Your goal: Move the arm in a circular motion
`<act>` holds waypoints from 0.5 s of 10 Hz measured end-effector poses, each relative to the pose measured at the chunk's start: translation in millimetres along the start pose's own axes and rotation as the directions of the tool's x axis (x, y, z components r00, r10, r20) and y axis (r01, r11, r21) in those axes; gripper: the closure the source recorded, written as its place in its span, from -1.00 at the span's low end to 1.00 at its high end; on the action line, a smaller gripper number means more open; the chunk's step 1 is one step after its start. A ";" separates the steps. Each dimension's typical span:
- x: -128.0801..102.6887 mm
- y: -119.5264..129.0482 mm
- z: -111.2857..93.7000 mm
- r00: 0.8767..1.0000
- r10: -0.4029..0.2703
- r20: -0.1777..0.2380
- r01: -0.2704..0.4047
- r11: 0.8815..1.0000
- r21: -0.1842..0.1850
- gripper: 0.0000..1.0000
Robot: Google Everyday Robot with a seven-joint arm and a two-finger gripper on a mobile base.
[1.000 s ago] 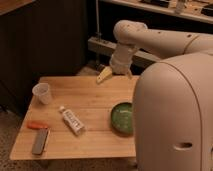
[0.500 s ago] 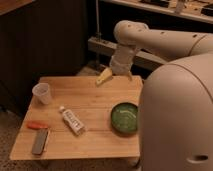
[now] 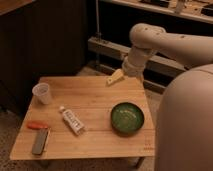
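The arm (image 3: 170,42) is thick, rounded and beige-white. It reaches in from the right, bends at an elbow (image 3: 146,36) and slopes down to the left. Its pale gripper (image 3: 115,77) hovers over the back edge of the wooden table (image 3: 95,102), pointing down and left. The gripper looks open, with nothing between its fingers. It touches none of the objects on the table. The robot's bulky body (image 3: 187,125) fills the right side of the view.
On the table are a clear plastic cup (image 3: 42,92) at the left, a white tube (image 3: 72,120) in the middle, a green bowl (image 3: 127,117) at the right, and an orange item (image 3: 37,125) above a grey bar (image 3: 40,142) at the front left. Dark shelving (image 3: 125,50) stands behind.
The arm's elbow and gripper have shifted a little to the right along the table's back edge. The objects on the table have not moved.
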 end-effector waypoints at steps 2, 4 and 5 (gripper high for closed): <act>-14.2 14.7 -12.8 0.999 0.024 -0.022 -0.024 1.000 0.001 -1.00; -39.9 8.7 -26.3 0.998 0.052 -0.045 -0.052 0.999 0.005 -1.00; -66.4 3.8 -34.3 0.996 0.075 -0.057 -0.074 0.997 0.008 -1.00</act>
